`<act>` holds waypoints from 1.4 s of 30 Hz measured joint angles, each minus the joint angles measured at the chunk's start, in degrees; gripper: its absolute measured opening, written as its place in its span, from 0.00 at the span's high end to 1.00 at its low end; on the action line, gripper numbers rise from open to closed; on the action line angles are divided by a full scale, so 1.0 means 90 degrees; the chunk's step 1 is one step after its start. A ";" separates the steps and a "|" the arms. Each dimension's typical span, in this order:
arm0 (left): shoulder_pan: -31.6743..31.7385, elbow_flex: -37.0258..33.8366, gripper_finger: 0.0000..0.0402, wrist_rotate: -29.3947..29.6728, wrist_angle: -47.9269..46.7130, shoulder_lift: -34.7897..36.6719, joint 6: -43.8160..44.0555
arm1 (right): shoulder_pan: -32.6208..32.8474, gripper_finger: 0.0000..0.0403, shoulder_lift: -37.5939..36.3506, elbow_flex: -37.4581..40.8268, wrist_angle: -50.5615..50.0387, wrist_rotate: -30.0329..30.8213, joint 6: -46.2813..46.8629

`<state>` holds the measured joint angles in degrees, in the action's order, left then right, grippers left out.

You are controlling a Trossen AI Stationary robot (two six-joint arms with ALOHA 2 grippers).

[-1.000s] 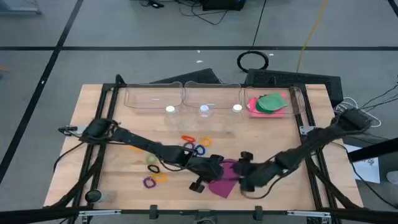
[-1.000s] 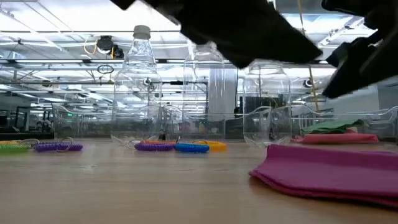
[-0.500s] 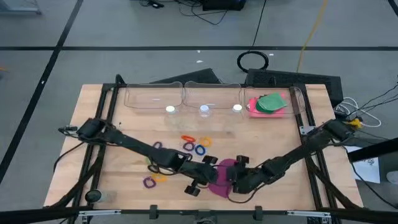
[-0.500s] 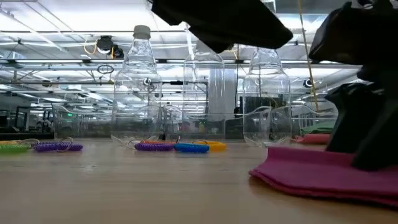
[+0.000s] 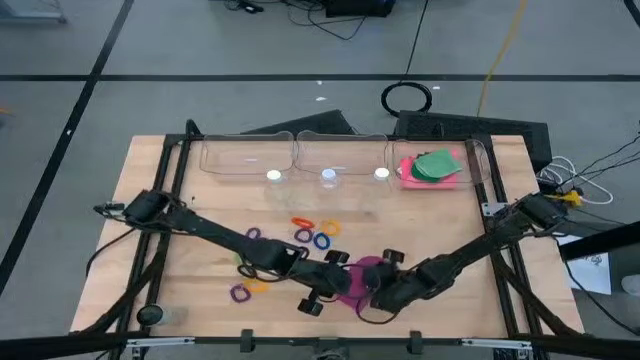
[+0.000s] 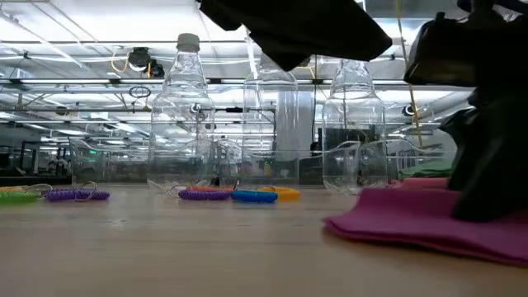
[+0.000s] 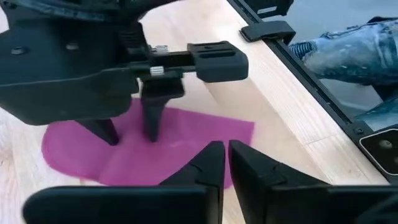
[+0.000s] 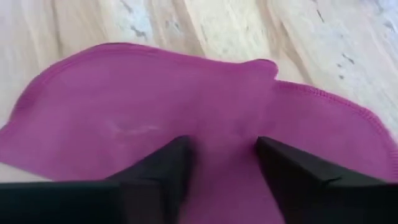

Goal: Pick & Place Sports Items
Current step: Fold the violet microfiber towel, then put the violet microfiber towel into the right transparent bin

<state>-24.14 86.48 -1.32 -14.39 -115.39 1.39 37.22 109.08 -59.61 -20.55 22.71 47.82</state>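
Right wrist view: the right gripper (image 8: 217, 171) stands part-open, fingertips pressed into the purple cloth (image 8: 205, 118) at the table's near edge — nothing pinched yet. Left gripper (image 7: 224, 163) hovers shut beside. Far-right tray (image 5: 478, 160) holds pink and green pieces; rings (image 5: 312, 236) remain.

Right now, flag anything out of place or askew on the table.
Nothing is spilled or damaged. The purple piece lies rumpled, bunched between the right gripper's fingers pressing on it. Elastic rings lie scattered loose mid-table, while the far bin holds loosely piled pink and green pieces.

Grey floor (image 5: 200, 50) — dark tape lines, black cables (image 5: 405, 98), ceiling strip lights (image 6: 74, 33)
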 joint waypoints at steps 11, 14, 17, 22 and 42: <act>0.0005 0.0000 0.94 0.0125 0.0007 0.0000 -0.0017 | -0.0133 0.97 -0.0356 0.0012 -0.0056 -0.0582 -0.0064; 0.0007 0.0000 0.94 0.0163 0.0007 0.0000 -0.0017 | -0.0136 1.00 -0.0772 0.0051 -0.0224 -0.0606 -0.0173; 0.0012 0.0000 0.94 0.0163 0.0010 0.0000 -0.0015 | -0.0134 0.99 -0.1339 0.0073 -0.0209 -0.0499 -0.0282; 0.0012 0.0000 0.94 0.0216 0.0012 0.0000 -0.0015 | -0.0050 1.00 -0.2400 0.0051 -0.0161 -0.0225 -0.0691; 0.0147 0.0000 0.94 0.0219 0.0138 0.0000 0.0035 | -0.0052 1.00 -0.5838 0.0039 -0.1718 0.1562 -0.0750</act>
<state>-22.82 86.48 0.64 -13.15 -115.39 1.70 36.75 56.53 -59.27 -36.02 36.77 41.07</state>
